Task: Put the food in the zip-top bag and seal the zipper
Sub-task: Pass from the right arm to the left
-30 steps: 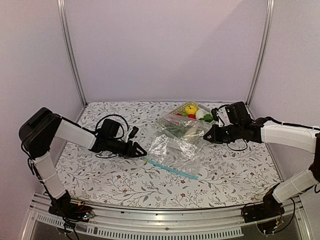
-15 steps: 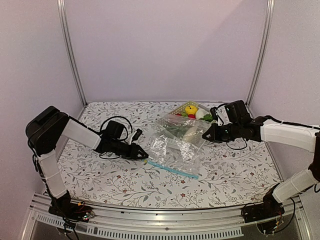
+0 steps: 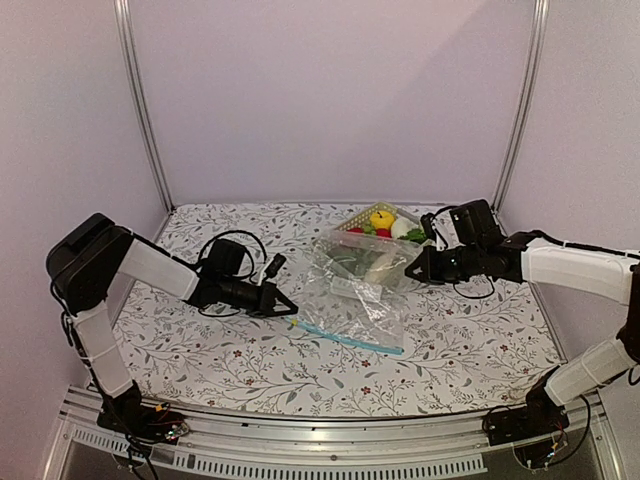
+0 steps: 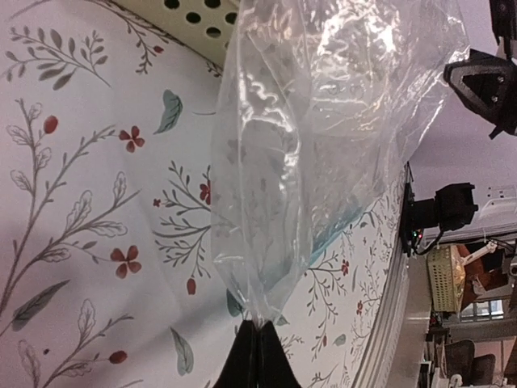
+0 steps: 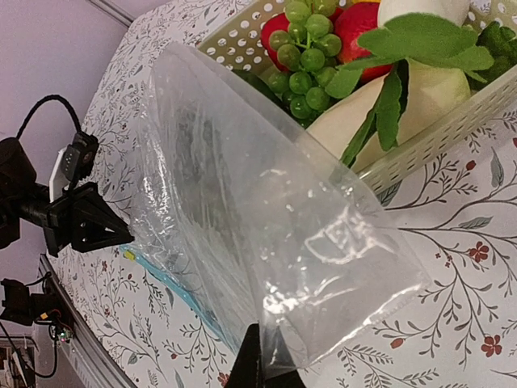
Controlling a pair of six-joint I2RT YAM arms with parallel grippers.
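One zip-top bag [image 3: 360, 288] and one basket [image 5: 436, 141] are showing. The basket is holding one yellow apple [image 3: 381, 217], one radish [image 5: 432, 93], one grape bunch [image 5: 303, 61] and two red pieces [image 5: 355, 24].

Clear bag [image 3: 360, 288], light-blue zipper [image 3: 350, 337] (floral table [image 3: 250, 365]).

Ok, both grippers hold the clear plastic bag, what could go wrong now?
1. The left gripper pinches only a corner tip of the floppy see-through plastic bag; it could slip out under tension.
2. The right gripper grips the bag too, while the toy food sits in the pale green lattice basket: no gripper is free to load.
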